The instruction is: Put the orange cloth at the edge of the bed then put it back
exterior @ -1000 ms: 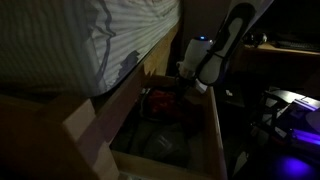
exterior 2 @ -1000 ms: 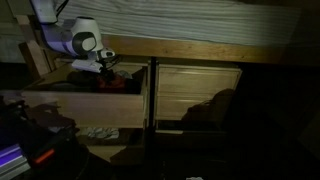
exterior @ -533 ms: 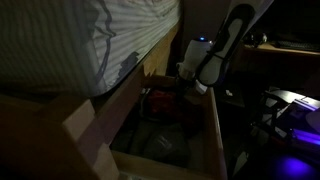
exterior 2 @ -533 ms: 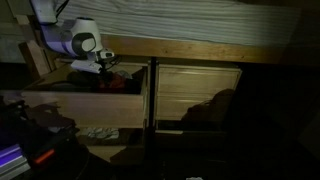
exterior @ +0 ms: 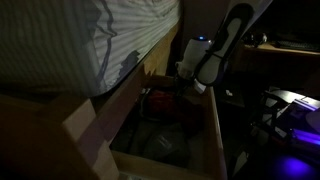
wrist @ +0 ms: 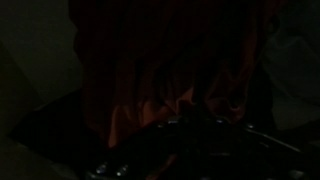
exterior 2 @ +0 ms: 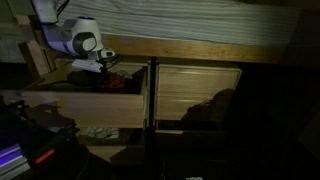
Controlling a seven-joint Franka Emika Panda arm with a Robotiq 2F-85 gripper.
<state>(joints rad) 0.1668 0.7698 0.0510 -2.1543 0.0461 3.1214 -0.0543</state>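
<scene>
Bed (exterior: pixel 60 40): striped mattress on pale wooden frame, directly above open drawer (exterior: pixel 215 130). Drawer pulled out from frame in both exterior views; second drawer (exterior 2: pixel 200 95) beside it is closed.
Robot arm (exterior: pixel 225 45): white, bends down from above drawer into its back end.
Orange cloth (exterior: pixel 160 102): crumpled inside drawer at back, under arm; wrist view shows reddish folds (wrist: pixel 160 60).
Gripper (exterior 2: pixel 100 72): down at cloth inside drawer. Too dark to tell jaw gap or whether cloth is gripped.

White arm (exterior 2: pixel 60 35), rounded links, black joint cap, dark tool (exterior 2: pixel 102 71).
</scene>
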